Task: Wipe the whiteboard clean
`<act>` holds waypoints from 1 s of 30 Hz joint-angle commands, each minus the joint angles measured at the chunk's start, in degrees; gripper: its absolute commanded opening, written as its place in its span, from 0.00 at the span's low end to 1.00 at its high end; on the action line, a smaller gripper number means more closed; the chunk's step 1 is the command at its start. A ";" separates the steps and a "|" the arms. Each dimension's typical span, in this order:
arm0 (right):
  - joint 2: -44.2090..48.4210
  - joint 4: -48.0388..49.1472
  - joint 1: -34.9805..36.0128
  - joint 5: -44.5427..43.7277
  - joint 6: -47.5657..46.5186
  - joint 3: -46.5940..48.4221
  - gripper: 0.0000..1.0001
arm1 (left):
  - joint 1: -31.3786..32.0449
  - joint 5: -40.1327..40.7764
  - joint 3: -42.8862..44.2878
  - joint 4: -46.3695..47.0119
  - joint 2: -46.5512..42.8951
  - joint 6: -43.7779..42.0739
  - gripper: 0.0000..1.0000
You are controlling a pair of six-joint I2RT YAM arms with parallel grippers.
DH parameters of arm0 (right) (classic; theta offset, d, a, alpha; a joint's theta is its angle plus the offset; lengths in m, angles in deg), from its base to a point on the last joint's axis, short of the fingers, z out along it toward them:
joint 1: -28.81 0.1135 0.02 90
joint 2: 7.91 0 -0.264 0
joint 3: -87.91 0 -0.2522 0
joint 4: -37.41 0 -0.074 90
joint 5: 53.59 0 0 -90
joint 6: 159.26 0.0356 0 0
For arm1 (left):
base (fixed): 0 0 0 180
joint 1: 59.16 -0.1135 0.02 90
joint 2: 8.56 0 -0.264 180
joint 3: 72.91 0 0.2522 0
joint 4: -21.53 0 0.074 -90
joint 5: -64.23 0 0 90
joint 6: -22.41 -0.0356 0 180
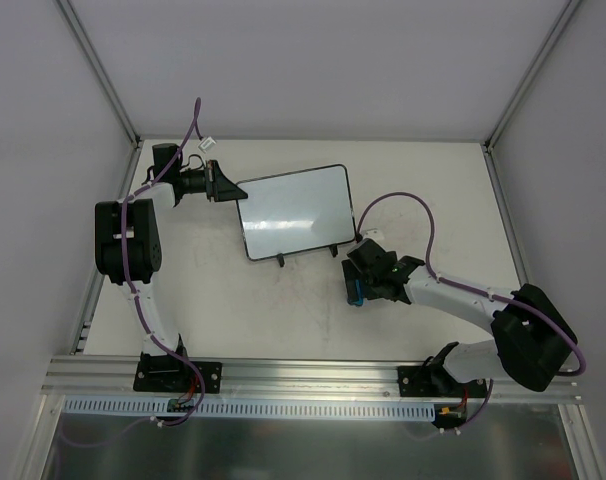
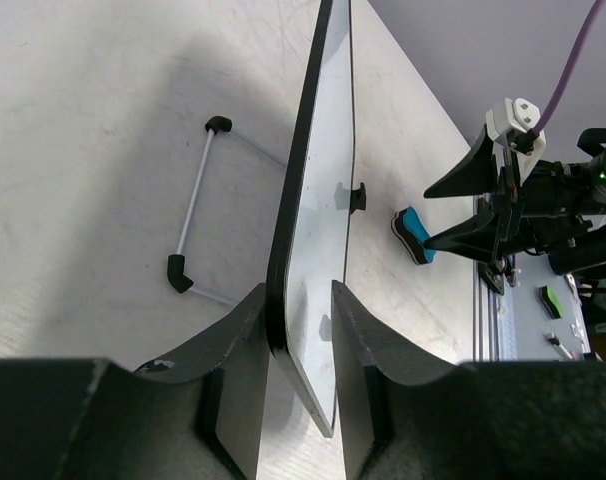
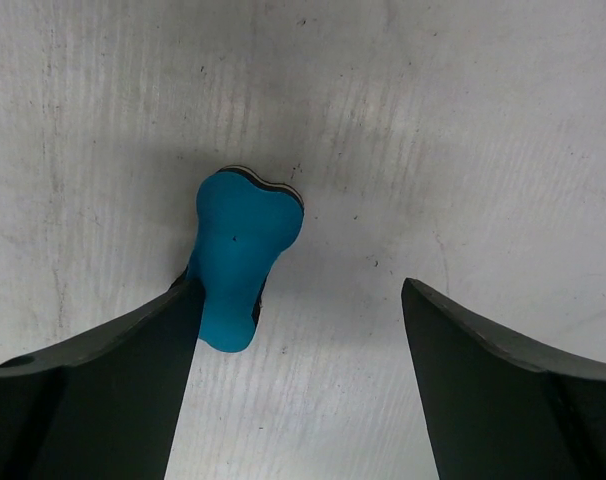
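Note:
The whiteboard (image 1: 293, 210), white with a thin black frame and two black feet, is in the middle of the table. In the left wrist view it stands edge-on (image 2: 328, 170). My left gripper (image 1: 223, 185) is at its left edge. Its jaws (image 2: 298, 290) straddle the frame and are shut on it. A small blue eraser (image 3: 238, 255) lies on the table against the left finger of my right gripper (image 3: 303, 290). That gripper is open and not holding it. In the top view the right gripper (image 1: 355, 280) is just right of the board's feet, and the eraser (image 1: 354, 293) is at its tip.
A wire stand with black end caps (image 2: 193, 215) lies on the table behind the board. Grey walls close the table at the back and sides. An aluminium rail (image 1: 313, 375) runs along the near edge.

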 commanded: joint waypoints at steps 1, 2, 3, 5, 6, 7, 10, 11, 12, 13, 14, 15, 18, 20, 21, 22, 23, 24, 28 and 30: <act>-0.22 -1.64 0.69 -0.15 0.82 -0.50 0.86 | -0.06 -1.17 0.83 1.63 -2.10 -2.83 0.30; -0.22 -1.73 0.69 -0.32 0.73 -0.33 0.86 | -0.06 -1.17 0.83 1.63 -2.10 -2.84 0.32; -0.22 -1.73 0.69 -0.15 0.73 -0.41 0.86 | -0.06 -1.00 0.74 1.63 -2.19 -2.92 0.33; -0.14 -1.64 0.69 -0.15 0.64 -0.24 0.86 | -0.15 -0.21 0.56 1.71 -2.45 -3.10 0.35; -0.14 -1.73 0.69 0.02 0.64 -0.15 0.86 | -0.15 -0.12 0.30 1.71 -2.54 -3.27 0.38; 0.04 -1.64 0.69 -0.06 0.47 -0.15 0.86 | -0.15 -0.12 0.21 1.80 -2.46 -3.27 0.39; 0.48 -1.64 0.69 0.02 0.47 -0.06 0.87 | -0.23 0.32 0.47 1.89 -2.02 -2.92 0.43; 0.57 -1.73 0.69 0.11 0.29 -0.06 0.87 | -0.15 0.50 0.56 1.89 -1.93 -2.84 0.44; 0.74 -1.64 0.69 0.20 0.29 0.03 0.87 | -0.15 0.67 0.65 1.89 -1.58 -2.57 0.45; 0.92 -1.73 0.69 0.20 0.29 0.11 0.88 | -0.23 0.68 0.65 1.89 -1.58 -2.48 0.48; 1.27 -1.73 0.69 0.29 0.12 0.12 0.88 | -0.23 1.02 0.74 1.98 -1.58 -2.40 0.98; 1.53 -1.73 0.60 0.20 0.03 0.03 0.88 | -0.32 1.38 0.65 1.98 -1.58 -2.40 0.99; 2.41 -1.73 0.69 0.03 -0.23 -0.06 0.89 | -0.41 1.11 0.56 2.24 -1.66 -2.22 0.99; 2.76 -1.73 0.69 0.02 -0.32 -0.06 0.95 | -0.58 1.20 0.39 2.33 -1.93 -2.22 0.99; 3.20 -1.81 0.69 0.20 -0.41 -0.06 0.97 | -0.67 1.38 0.13 2.33 -2.02 -1.96 0.99; 3.55 -1.82 0.69 0.29 -0.50 -0.06 0.98 | -0.76 1.64 0.04 2.33 -2.19 -1.70 0.99; 4.08 -1.73 0.69 0.38 -0.50 -0.15 0.99 | -1.11 1.90 -0.14 2.42 -2.37 -1.69 0.99; 4.52 -1.73 0.69 0.55 -0.59 -0.15 0.99 | -1.20 2.25 -0.84 2.50 -2.98 -1.43 0.99; 8.81 -1.64 0.69 1.25 -1.38 -0.59 0.99 | -1.73 4.89 -3.56 3.47 -4.91 -0.99 0.99; 10.05 -1.81 0.69 1.08 -1.99 -0.68 0.99 | -1.90 6.29 -4.53 3.82 -5.53 -0.55 0.99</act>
